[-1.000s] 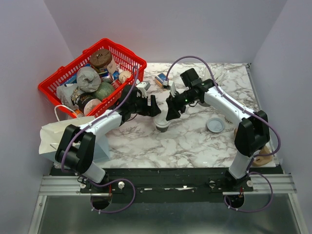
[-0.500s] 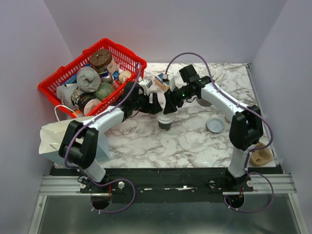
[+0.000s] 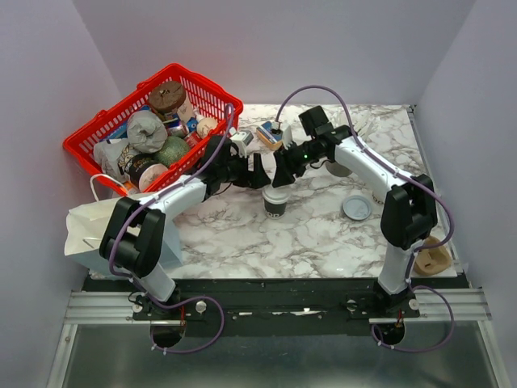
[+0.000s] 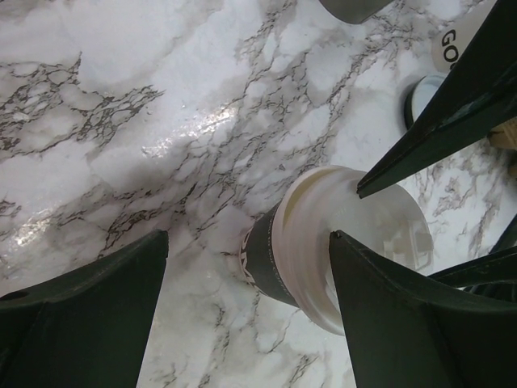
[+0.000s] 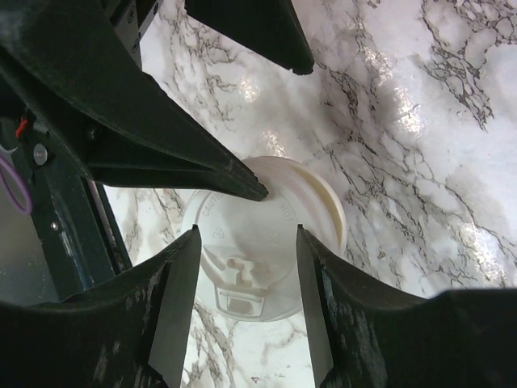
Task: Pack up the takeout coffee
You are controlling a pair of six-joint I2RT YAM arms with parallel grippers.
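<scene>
The takeout coffee [image 3: 275,200] stands upright on the marble table, with a dark brown body [image 4: 266,260] and a white lid [image 5: 258,242]. Both grippers hang just above it. My right gripper [image 3: 280,179] is over the lid, and the lid shows in the gap between its spread fingers [image 5: 174,307]; it grips nothing. My left gripper [image 3: 257,179] is wide open. One of its fingers [image 4: 404,323] has its tip over the lid's rim, and the other stands over bare table to the cup's left.
A red basket [image 3: 212,87] full of groceries stands at the back left. In front of it lies a white paper bag [image 3: 89,230]. A loose lid disc [image 3: 356,208] lies right of the cup, a lidless cup [image 3: 339,168] stands behind the right arm, and small items [image 3: 266,132] lie behind the grippers.
My right gripper has moved back until it is over the cup's lid. The left gripper has hardly moved. The cup has hardly moved.
</scene>
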